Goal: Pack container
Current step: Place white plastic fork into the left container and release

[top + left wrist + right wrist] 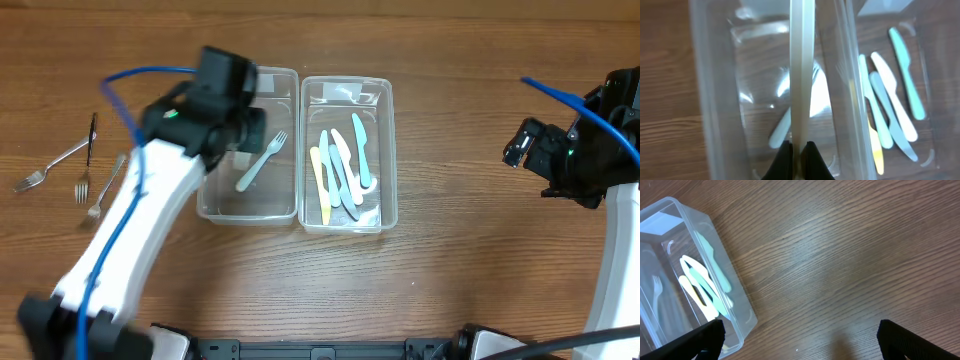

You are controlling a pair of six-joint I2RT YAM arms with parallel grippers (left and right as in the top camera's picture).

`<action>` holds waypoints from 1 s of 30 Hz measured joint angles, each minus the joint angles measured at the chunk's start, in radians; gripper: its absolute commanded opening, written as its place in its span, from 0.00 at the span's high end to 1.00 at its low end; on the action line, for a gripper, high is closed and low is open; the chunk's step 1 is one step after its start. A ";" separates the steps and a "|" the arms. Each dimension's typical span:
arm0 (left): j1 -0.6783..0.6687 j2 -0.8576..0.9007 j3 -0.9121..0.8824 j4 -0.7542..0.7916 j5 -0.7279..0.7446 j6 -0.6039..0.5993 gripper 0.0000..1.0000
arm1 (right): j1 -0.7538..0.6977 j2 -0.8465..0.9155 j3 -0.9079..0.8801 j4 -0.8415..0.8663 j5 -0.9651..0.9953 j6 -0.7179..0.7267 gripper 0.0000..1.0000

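Cream utensil [801,75], clamped at one end in the left gripper [799,155], hangs over the left container [290,80]. Its long axis runs straight out from the fingers, and I can't tell its type. A pale fork [262,160] lies diagonally in that container, tines up-right. The right container [388,150] holds plastic knives [345,165], roughly parallel. Metal forks [70,165] lie on the counter [480,260] at left. The right gripper [800,337] is spread apart, holding nothing.

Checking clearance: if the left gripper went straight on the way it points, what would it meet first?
Likely the pale fork lying in the left container, just beyond the cream utensil that the left gripper holds; depth is unclear.
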 measured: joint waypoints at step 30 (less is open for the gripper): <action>0.412 -0.053 0.404 -0.405 -0.077 0.093 0.13 | 0.000 0.000 0.000 0.000 -0.003 0.000 0.00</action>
